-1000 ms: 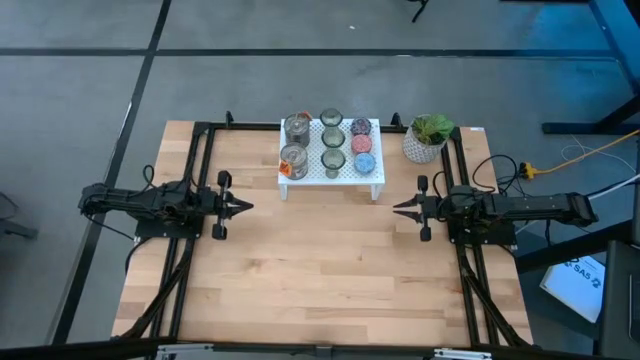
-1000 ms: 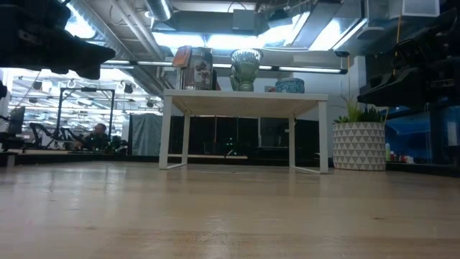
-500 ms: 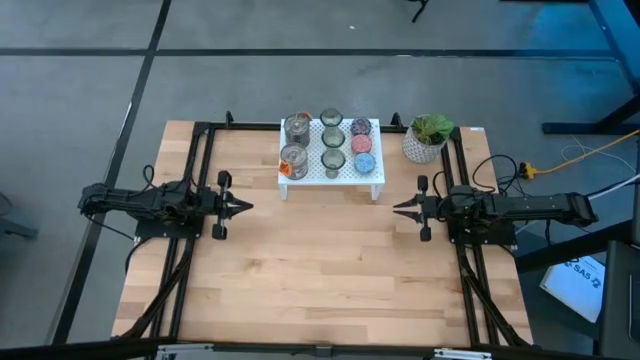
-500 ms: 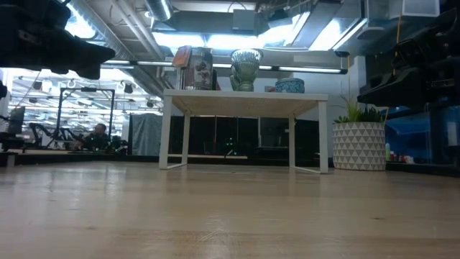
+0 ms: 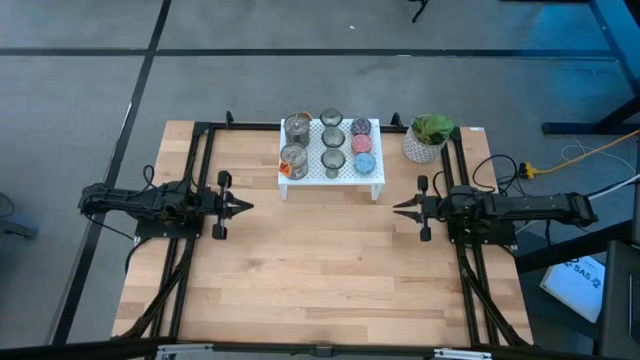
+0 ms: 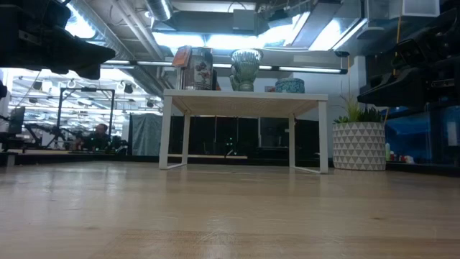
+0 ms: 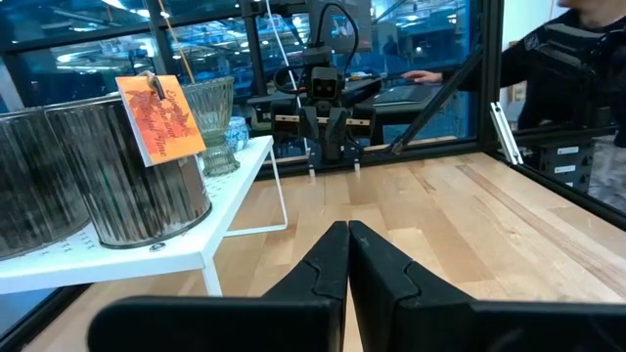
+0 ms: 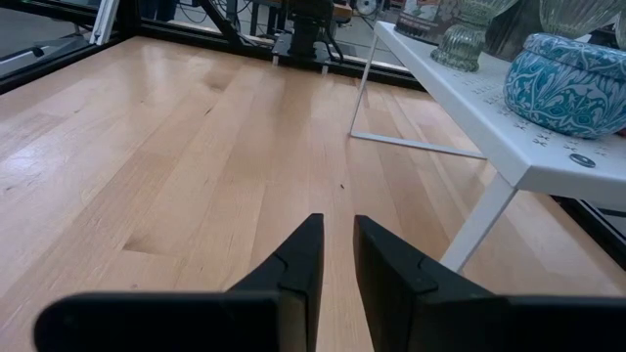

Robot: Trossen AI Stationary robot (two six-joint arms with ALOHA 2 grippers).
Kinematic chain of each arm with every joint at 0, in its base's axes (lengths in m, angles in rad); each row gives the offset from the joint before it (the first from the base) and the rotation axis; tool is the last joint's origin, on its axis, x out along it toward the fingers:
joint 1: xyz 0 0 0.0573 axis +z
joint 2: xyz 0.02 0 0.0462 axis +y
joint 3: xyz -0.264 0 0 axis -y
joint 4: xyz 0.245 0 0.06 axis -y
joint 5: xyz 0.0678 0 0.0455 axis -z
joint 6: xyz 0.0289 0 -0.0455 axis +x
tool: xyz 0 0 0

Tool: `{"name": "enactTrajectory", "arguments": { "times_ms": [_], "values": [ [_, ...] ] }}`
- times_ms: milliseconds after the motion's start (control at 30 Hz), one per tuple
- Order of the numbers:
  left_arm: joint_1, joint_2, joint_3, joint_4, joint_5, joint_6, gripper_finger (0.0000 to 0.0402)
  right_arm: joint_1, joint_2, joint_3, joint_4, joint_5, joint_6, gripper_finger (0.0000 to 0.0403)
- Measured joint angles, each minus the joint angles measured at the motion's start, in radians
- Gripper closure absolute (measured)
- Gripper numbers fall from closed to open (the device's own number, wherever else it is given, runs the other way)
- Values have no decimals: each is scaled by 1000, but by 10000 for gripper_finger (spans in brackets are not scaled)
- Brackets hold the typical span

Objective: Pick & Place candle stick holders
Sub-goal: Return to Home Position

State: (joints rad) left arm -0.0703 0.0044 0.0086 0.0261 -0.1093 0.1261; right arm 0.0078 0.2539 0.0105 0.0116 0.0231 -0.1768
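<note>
Unchanged | left gripper [image 5: 247, 207] 9 o'clock, jaws together | right gripper [image 5: 397, 209] 3 o'clock, jaws narrowly apart | low view: candle stick holders [image 6: 245, 69] overlap

You've got 8 candle holders [image 5: 332, 139] upright on white rack [image 5: 312, 172], 12 o'clock: silver pair [image 5: 296, 127] at 9, olive trio [image 5: 333, 160] centre, purple [image 5: 361, 127]/pink [image 5: 361, 144]/blue [image 5: 364, 161] at 3.

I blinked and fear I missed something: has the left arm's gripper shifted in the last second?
No. Seen from above, the left gripper keeps the same gap from the white rack as before.
</note>
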Motion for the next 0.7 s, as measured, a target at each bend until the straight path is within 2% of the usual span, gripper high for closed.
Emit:
{"name": "enactTrajectory", "arguments": {
  "times_ms": [700],
  "values": [
    [0, 0, 0, 0, -1, 0, 395, 0, 0, 0, 0, 0, 0, 339]
  ]
}}
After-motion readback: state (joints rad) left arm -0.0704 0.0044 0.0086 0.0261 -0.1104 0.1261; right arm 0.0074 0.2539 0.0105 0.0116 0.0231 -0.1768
